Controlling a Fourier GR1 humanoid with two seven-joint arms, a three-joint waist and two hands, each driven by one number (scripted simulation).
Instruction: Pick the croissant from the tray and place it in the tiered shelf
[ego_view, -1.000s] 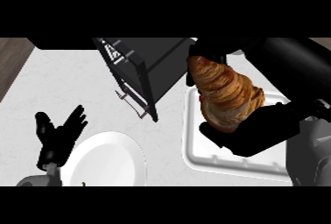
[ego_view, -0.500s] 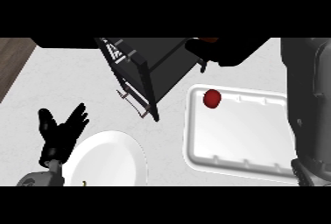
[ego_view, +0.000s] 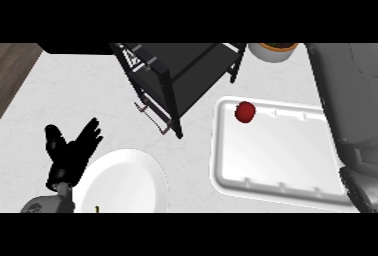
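item 1, tiered shelf (ego_view: 184, 75): black frame, standing at the far middle of the pale counter (ego_view: 74, 90), seen from above at a slant.

item 2, tray (ego_view: 273, 160): white, rectangular with rounded corners, on the counter right of the shelf, near it but apart. a small red round fruit (ego_view: 245, 111) lies in its far left corner.

item 3, croissant: does not show on the tray or on the visible part of the shelf. where it is cannot be told.

item 4, plate (ego_view: 125, 182): white, round, at the near left, well apart from the tray.

item 5, left hand (ego_view: 70, 157): black, at the lower left just beside the plate's left rim, resting. fingers straight and spread, pointing up the view, thumb out to the left, nothing held.

item 6, right forearm (ego_view: 343, 100): grey, running along the right edge and covering the tray's right side. the right hand lies out of view.

item 7, bowl (ego_view: 272, 53): white with dark brownish contents, at the top edge beyond the tray, right of the shelf.
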